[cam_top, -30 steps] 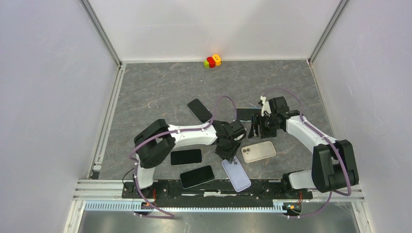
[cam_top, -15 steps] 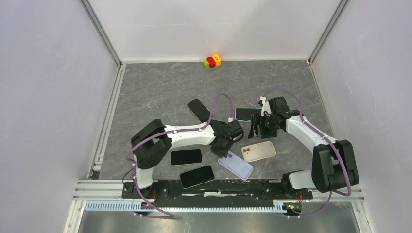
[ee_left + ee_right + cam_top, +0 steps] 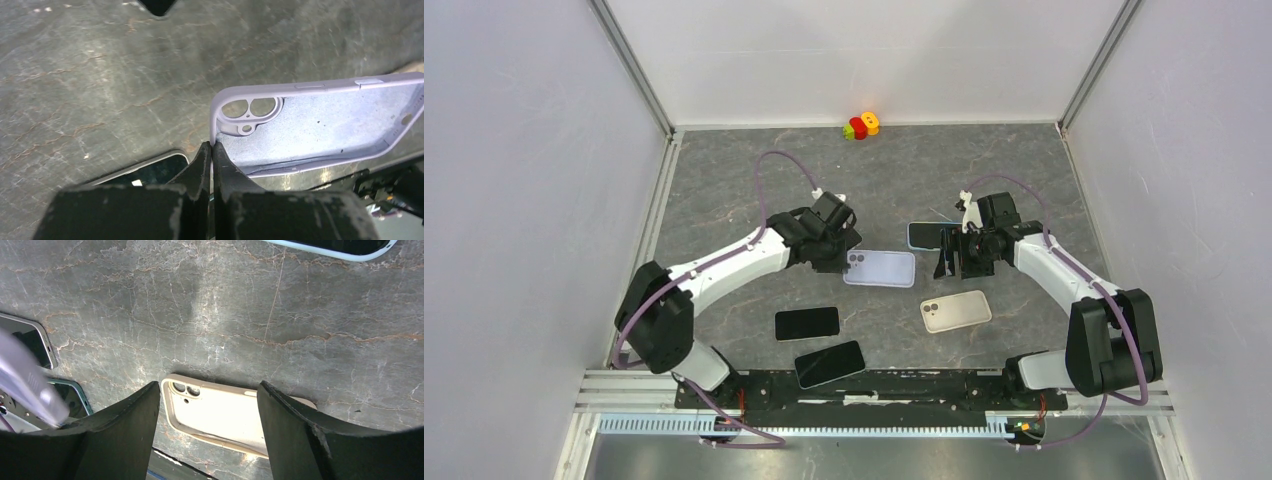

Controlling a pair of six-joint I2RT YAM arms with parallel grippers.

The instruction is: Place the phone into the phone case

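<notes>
Your left end effector [image 3: 212, 146] pinches the lilac case [image 3: 320, 125] by one corner; lay it flat beside the beige case [image 3: 956, 311].

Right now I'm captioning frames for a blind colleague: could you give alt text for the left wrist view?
The left jaws, shut, pinch the rim of a lilac phone case beside its camera cutout, its empty inside showing. Beneath are a grey marbled table and part of a dark phone.

Lilac phone case [image 3: 880, 268] sits mid-table, gripped at its leftward camera-cutout end. Beige case [image 3: 956, 311] lies flat to the near right. Dark phone [image 3: 807, 323] lies screen-up, near left.
</notes>
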